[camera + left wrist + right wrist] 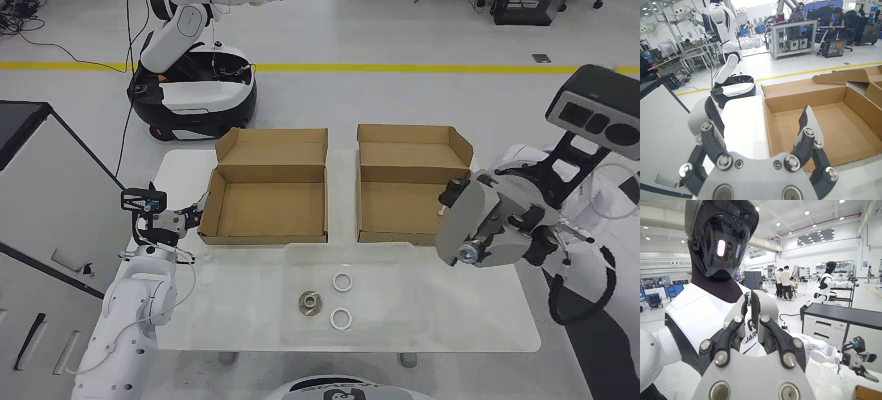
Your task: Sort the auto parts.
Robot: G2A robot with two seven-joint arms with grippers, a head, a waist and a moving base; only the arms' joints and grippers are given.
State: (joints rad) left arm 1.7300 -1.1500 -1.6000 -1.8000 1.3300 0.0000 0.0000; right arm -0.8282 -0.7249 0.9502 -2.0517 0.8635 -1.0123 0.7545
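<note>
Two white rings [342, 282] [342, 319] and a grey metal hub [311, 301] lie on the table [470, 320] in front of two open cardboard boxes. My left gripper [759, 109] [187, 215] is open with nothing in it, beside the left box [265, 205] [810, 123] at its outer wall. My right gripper [749, 294] [443, 205] is raised over the front right corner of the right box [405, 200] and turned back toward the robot. It is shut on a small threaded metal part [748, 298] pinched at the fingertips.
A black-topped cabinet [30, 190] stands left of the table. Another white robot on a black base [195, 95] is parked behind the boxes. The left gripper [865, 370] is also seen far off in the right wrist view.
</note>
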